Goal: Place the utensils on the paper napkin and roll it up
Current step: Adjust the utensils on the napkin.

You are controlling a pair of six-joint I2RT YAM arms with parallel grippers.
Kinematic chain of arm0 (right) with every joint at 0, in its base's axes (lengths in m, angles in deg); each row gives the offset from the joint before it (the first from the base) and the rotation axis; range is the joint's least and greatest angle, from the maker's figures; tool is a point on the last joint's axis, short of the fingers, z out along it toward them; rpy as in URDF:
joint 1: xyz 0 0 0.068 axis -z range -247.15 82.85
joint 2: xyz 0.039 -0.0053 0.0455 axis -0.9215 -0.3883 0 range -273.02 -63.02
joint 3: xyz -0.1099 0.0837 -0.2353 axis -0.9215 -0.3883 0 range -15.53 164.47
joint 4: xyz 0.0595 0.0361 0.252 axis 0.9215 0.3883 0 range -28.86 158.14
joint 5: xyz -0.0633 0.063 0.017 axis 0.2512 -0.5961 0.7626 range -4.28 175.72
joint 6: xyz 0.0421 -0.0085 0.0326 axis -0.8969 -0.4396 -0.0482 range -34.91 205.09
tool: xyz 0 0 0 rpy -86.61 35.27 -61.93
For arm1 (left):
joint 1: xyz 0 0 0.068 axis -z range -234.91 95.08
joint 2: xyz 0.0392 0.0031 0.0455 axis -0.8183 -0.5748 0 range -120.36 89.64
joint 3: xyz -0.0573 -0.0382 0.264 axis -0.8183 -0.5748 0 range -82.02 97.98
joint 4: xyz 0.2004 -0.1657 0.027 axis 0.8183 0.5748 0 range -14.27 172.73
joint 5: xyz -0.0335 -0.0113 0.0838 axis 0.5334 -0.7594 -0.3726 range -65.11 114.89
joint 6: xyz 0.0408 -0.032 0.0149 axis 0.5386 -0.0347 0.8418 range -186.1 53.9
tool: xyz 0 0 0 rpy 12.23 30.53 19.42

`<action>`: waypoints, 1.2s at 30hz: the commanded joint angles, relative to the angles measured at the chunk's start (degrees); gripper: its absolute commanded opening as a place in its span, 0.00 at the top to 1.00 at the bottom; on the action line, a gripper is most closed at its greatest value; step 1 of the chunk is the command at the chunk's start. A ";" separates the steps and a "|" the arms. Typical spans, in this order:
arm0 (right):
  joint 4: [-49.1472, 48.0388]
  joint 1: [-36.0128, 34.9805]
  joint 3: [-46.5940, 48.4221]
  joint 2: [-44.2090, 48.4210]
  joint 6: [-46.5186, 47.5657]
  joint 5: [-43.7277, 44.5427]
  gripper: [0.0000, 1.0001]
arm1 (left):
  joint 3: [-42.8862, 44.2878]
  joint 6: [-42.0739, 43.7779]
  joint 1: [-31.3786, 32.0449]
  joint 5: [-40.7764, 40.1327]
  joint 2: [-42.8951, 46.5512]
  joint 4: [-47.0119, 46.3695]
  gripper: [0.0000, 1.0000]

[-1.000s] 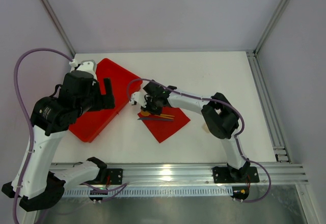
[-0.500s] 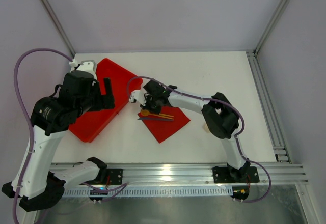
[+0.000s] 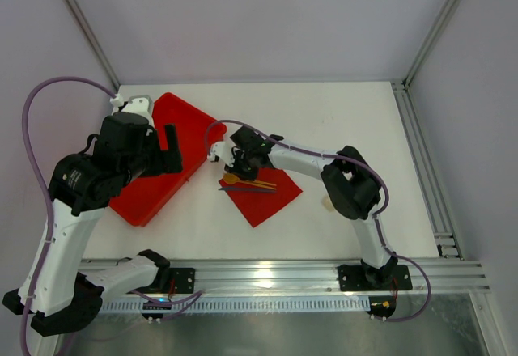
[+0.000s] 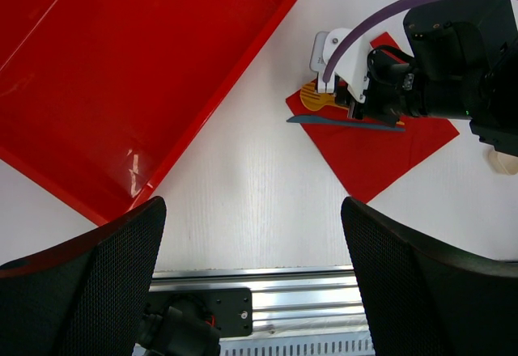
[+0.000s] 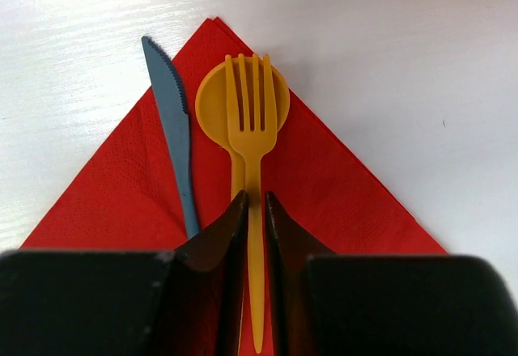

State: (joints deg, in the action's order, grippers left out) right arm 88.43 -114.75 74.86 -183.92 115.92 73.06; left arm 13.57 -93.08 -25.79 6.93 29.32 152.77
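Note:
The red paper napkin (image 5: 340,186) lies flat on the white table, one corner pointing away from the right wrist camera. On it lie the utensils: a blue knife (image 5: 174,129), a yellow spoon (image 5: 212,113) and a yellow fork (image 5: 252,129) stacked over the spoon. My right gripper (image 5: 255,198) hangs low over the napkin (image 3: 267,198), its jaws parted a little on either side of the fork's handle. My left gripper (image 4: 251,210) is wide open and holds nothing, raised over the table beside the red tray (image 4: 121,73).
The large red tray (image 3: 150,190) sits at the left, under the left arm. A small pale object (image 3: 328,203) lies on the table right of the napkin. The aluminium rail (image 4: 267,283) runs along the near edge.
The right gripper's jaws have parted slightly around the fork's handle, and the wrist has shifted a touch. The left arm and the utensils have not moved.

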 commanded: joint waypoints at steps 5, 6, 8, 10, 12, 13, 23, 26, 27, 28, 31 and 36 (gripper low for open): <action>-1.54 0.13 1.10 0.49 -0.24 -0.96 0.83 | 0.91 0.44 -0.30 -0.41 0.11 2.07 0.09; -1.45 0.22 1.19 0.40 -0.24 -1.04 0.83 | 1.00 0.44 -0.30 -0.41 0.11 2.07 0.09; -1.36 0.22 1.10 0.14 -0.33 -1.13 0.83 | 1.00 0.44 -0.30 -0.41 0.11 2.15 0.09; -1.36 0.22 1.10 -0.03 -0.42 -1.40 0.83 | 0.83 0.35 -0.30 -0.41 0.02 2.15 0.09; -1.45 0.22 1.10 -0.30 -0.51 -1.40 0.83 | 0.83 0.35 -0.30 -0.41 0.11 2.15 0.09; -1.45 0.22 1.10 -0.39 -0.51 -1.40 0.84 | 0.74 0.26 -0.30 -0.41 0.11 2.15 0.09; -1.71 0.22 0.84 -0.56 -0.68 -2.10 0.92 | 0.74 -0.17 -0.30 -0.33 0.20 2.24 0.09; -1.71 0.22 0.84 -0.65 -0.68 -2.19 0.94 | 0.65 -0.26 -0.30 -0.33 0.11 2.33 0.09; -1.80 0.22 0.93 -0.65 -0.60 -2.19 0.94 | 0.74 -0.18 -0.30 -0.24 0.11 2.33 0.09; -1.89 0.22 0.84 -0.56 -0.68 -2.19 0.94 | 0.74 -0.35 -0.30 -0.24 0.11 2.33 0.09; -1.80 0.22 0.84 -0.56 -0.68 -2.28 0.94 | 0.74 -0.35 -0.30 -0.24 0.11 2.24 0.09; -2.76 0.22 -0.56 1.28 -1.91 -1.57 0.91 | 0.74 -0.26 -0.30 -0.06 -0.07 1.89 0.10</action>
State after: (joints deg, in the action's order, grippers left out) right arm 88.04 -114.66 74.84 -183.92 115.26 72.23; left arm 13.57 -93.13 -25.79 6.93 29.32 152.77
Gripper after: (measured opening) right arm 0.084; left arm 0.907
